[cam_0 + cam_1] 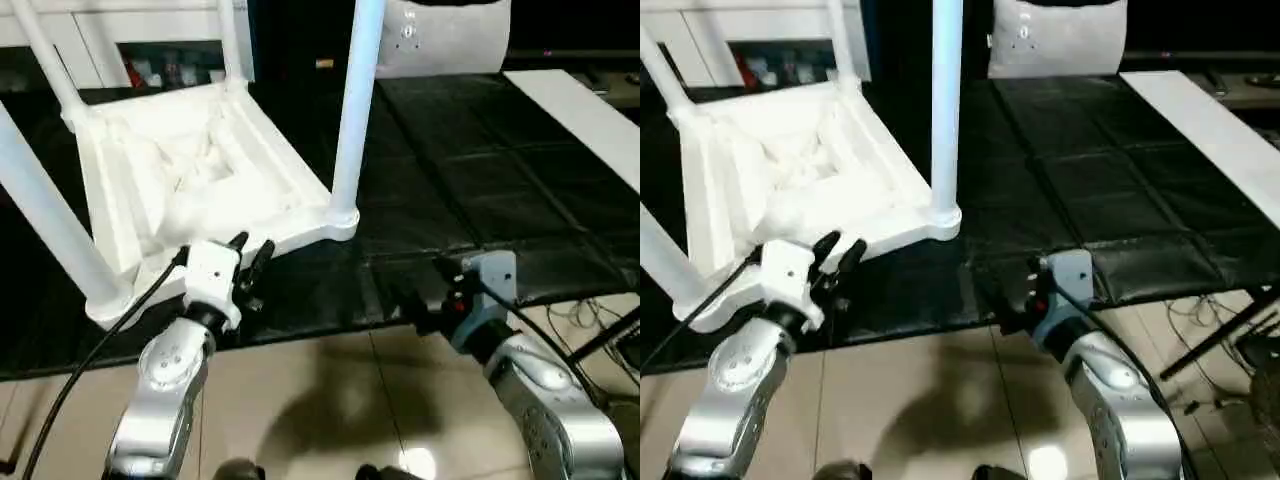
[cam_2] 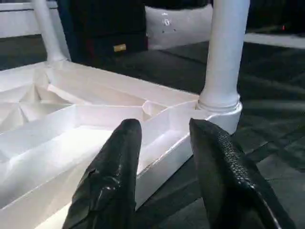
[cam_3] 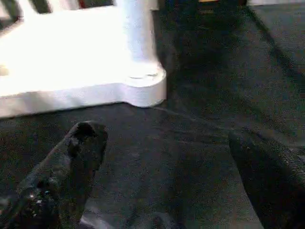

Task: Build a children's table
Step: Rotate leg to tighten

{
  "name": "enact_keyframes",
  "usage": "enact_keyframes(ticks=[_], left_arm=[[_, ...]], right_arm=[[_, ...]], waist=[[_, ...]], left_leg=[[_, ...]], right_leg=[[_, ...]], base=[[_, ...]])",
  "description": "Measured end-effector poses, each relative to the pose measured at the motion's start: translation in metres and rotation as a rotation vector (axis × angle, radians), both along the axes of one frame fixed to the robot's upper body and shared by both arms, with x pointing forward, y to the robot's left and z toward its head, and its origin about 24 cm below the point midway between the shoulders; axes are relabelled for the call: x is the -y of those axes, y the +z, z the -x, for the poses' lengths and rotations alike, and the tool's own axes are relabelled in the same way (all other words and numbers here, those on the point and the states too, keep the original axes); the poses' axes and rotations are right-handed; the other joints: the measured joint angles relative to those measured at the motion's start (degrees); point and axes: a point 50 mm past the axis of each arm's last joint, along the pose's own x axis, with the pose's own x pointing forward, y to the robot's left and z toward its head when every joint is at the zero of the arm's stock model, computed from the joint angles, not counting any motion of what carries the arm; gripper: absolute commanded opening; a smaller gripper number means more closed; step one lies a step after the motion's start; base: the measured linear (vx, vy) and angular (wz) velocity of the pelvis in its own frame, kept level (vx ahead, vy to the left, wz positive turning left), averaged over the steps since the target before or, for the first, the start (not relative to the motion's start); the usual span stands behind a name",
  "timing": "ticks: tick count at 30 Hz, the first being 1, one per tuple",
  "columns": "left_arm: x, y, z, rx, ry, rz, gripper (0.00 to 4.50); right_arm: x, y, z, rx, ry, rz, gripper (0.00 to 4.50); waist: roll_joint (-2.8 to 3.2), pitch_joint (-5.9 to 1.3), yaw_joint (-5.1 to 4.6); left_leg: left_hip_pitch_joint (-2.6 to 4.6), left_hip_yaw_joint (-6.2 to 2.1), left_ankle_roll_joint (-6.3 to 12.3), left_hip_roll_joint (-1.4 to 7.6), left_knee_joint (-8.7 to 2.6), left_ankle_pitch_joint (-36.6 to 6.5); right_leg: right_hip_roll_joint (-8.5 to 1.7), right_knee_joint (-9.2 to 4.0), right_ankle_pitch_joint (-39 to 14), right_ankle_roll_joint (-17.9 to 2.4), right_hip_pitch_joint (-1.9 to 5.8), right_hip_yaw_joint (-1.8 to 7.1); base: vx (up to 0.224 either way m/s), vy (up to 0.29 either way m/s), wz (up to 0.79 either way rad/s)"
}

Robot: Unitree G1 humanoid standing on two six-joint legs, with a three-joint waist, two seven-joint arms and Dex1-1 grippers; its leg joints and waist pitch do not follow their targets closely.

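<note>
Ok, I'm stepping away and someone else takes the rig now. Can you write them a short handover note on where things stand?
Left gripper: fingers apart, holding nothing, at the near edge of the upturned table top.
Right gripper: wide open and empty, over the black mat, to the right of the table.
Things: the children's table lies upside down on the mat, ribbed underside up. The near right leg stands upright in its corner socket; the near left leg and two far legs are up too.
Done: four legs appear to be in.
Left: check the legs' seating, which I cannot judge from here, then turn the table upright.
</note>
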Motion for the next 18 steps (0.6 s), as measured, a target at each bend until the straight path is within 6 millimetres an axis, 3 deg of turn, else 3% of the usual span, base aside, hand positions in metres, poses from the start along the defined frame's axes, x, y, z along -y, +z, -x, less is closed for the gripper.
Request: enact_keyframes(ticks=[2, 3, 4, 5, 6, 7, 8, 9, 10, 11, 12, 13, 14, 15, 17, 18], left_arm=[[-0.0031, -0.002, 0.0035, -0.025, 0.02, -0.004, 1.87], [-0.0047, -0.005, 0.0058, -0.048, 0.029, -0.009, 1.87], [-0.0053, -0.0061, 0.0068, -0.059, 0.036, -0.01, 1.87], [-0.0052, -0.0052, 0.0069, -0.059, 0.04, -0.01, 1.87], [-0.0049, -0.002, 0.0068, -0.048, 0.041, -0.011, 1.87], [-0.004, 0.0004, 0.0064, -0.039, 0.041, -0.009, 1.87], [-0.0037, 0.0008, 0.0062, -0.039, 0.046, -0.009, 1.87], [-0.0007, -0.0012, 0.0071, -0.054, 0.047, -0.001, 1.87], [0.0022, -0.0023, 0.0078, -0.064, 0.037, 0.001, 1.87], [0.0042, -0.0026, 0.0078, -0.071, 0.029, 0.0, 1.87], [0.0038, -0.0023, 0.0082, -0.074, 0.029, -0.003, 1.87], [0.0023, -0.0014, 0.0082, -0.073, 0.032, -0.008, 1.87], [0.001, 0.0004, 0.0081, -0.067, 0.035, -0.013, 1.87], [0.0008, 0.0019, 0.0077, -0.064, 0.036, -0.014, 1.87], [0.0019, 0.0019, 0.0073, -0.071, 0.033, -0.013, 1.87], [0.0009, 0.0014, 0.0073, -0.076, 0.036, -0.015, 1.87]], right_arm=[[-0.0009, -0.0014, 0.0012, -0.007, 0.003, 0.001, 4.5], [-0.0031, -0.0016, 0.0016, -0.01, 0.005, 0.002, 4.5], [-0.0042, -0.0013, 0.0017, -0.008, 0.008, 0.001, 4.5], [-0.0051, -0.0005, 0.0021, -0.005, 0.012, -0.006, 4.5], [-0.0069, 0.0009, 0.0034, 0.005, 0.013, -0.019, 4.5], [-0.0071, -0.0001, 0.0048, 0.002, 0.008, -0.02, 4.5], [-0.006, -0.0005, 0.0048, -0.001, 0.002, -0.01, 4.5], [-0.002, -0.0015, 0.0048, -0.01, -0.014, 0.011, 4.5], [0.0, -0.0012, 0.0047, -0.007, -0.019, 0.02, 4.5], [0.0013, -0.0016, 0.0053, -0.003, -0.019, 0.029, 4.5], [0.0022, -0.0041, 0.0069, -0.009, -0.012, 0.042, 4.5], [0.0012, -0.0053, 0.0075, -0.012, -0.003, 0.045, 4.5], [-0.0011, -0.0058, 0.0076, -0.013, 0.009, 0.044, 4.5], [-0.0043, -0.0062, 0.008, -0.015, 0.022, 0.042, 4.5], [-0.0052, -0.0064, 0.008, -0.016, 0.024, 0.041, 4.5], [-0.0055, -0.0061, 0.0077, -0.015, 0.022, 0.039, 4.5]], waist=[[-0.01, 0.25, -0.41], [0.24, 0.47, -0.96], [0.62, 0.65, -1.58], [0.86, 0.89, -1.72], [0.38, 1.25, -1.66], [-0.87, 1.21, -1.54], [-2.13, 1.08, -1.51], [-1.8, 0.87, -0.77], [-1.32, 0.85, -0.03], [-0.63, 0.75, 0.21], [-0.15, 0.47, 0.64], [0.56, 0.13, 0.76], [0.67, -0.16, 0.75], [0.64, -0.47, 0.75], [0.89, -0.84, 0.47], [1.25, -0.92, 0.12]], left_leg=[[0.9, -0.1, -0.09, 0.05, -0.07, -0.3], [1.81, -0.19, -0.2, 0.14, -0.29, -0.7], [2.38, -0.41, -0.21, 0.46, -0.36, -1.2], [2.8, -0.25, -0.28, 1.22, -0.58, -1.3], [3.57, -0.04, -0.38, 1.02, -0.5, -1.4], [4.48, 0.74, -0.71, 0.45, -0.42, -1.6], [5.2, 1.04, -1.09, -0.12, 0.32, -2.5], [4.9, 0.62, -0.12, 0.07, 1.66, -4.5], [3.88, 0.06, 1.96, -0.09, 2.87, -5.7], [3.01, -0.11, 2.94, -0.48, 3.14, -6.3], [2.88, -0.84, 2.94, -1.12, 2.79, -6.1], [2.88, -1.31, 2.28, -0.86, 2.54, -5.2], [3.28, -1.33, 1.55, -0.83, 1.99, -4.6], [2.75, -2.16, 1.55, -1.18, 1.77, -4.7], [1.26, -4.25, 3.71, -1.81, 2.18, -5.3], [1.05, -5.66, 4.63, -2.32, 2.51, -5.8]], right_leg=[[0.07, -0.51, -0.2, 0.2, 0.9, -0.3], [0.32, -1.4, -0.3, 0.3, 1.54, -0.78], [0.33, -2.17, -0.4, 0.3, 2.75, -1.85], [0.38, -1.4, -1.6, 0.4, 3.94, -1.98], [-0.01, 2.29, -5.1, 0.2, 3.87, -0.75], [-0.49, 4.46, -6.5, 0.5, 4.15, 1.04], [-0.43, 5.15, -6.5, 0.6, 3.87, 1.57], [0.0, 5.04, -6.8, 0.3, 4.36, 1.54], [0.26, 4.72, -6.8, 0.2, 4.48, 1.42], [0.6, 4.29, -6.8, 0.2, 4.41, 1.39], [0.89, 3.79, -6.8, 0.2, 4.54, 1.52], [1.43, 3.13, -6.7, 0.2, 4.99, 1.39], [1.48, 2.91, -6.8, 0.3, 5.28, 1.41], [1.37, 1.82, -6.8, 0.2, 5.98, 0.58], [1.1, -0.51, -6.6, 0.7, 7.29, -1.58], [1.21, -1.76, -6.7, 1.2, 8.34, -2.86]], base=[[0.0, 0.0, 0.0], [0.0, 0.0, 0.0], [0.0, 0.0, 0.0], [0.0, 0.0, 0.0], [0.0, 0.0, 0.0], [0.0, 0.0, 0.0], [0.102, -0.044, 0.02], [0.145, -0.037, -0.15], [0.145, -0.037, -0.15], [0.153, -0.024, -0.08], [0.131, 0.007, 0.02], [0.131, 0.007, 0.02], [0.149, 0.021, 0.06], [0.169, 0.049, 0.4], [0.182, 0.054, 0.52], [0.231, 0.029, 0.6]])
